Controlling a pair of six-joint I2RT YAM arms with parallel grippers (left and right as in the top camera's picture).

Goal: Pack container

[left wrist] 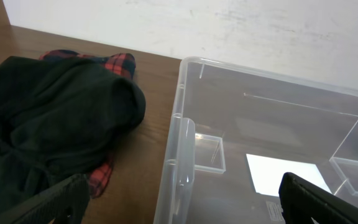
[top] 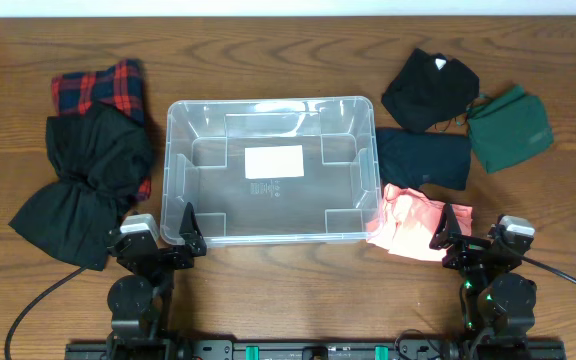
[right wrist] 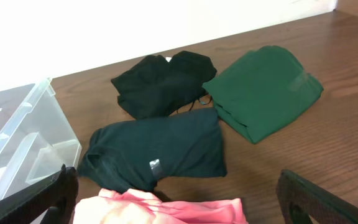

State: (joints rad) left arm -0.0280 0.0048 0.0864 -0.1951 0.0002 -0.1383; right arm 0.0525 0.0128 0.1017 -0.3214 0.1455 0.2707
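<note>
One container [top: 268, 103] between two left garments [top: 93, 175] and four right garments [top: 423, 160].

Robot lab rig, by the look: wood-grain bench [top: 298, 40], bare white wall [left wrist: 241, 31] behind it, left arm [top: 133, 292] and right arm [top: 505, 295] on a black rail [top: 298, 351] at the edge, cables [top: 43, 298] trailing off.

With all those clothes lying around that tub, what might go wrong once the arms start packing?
1. On the left, the black garment lies sprawled over the plaid garment; lifting one may drag the other along.
2. The pink garment lies close against the container; a grab there might shove the tub.
3. The black garment is loose and wide, so part of it may end up hanging over the rim.
</note>
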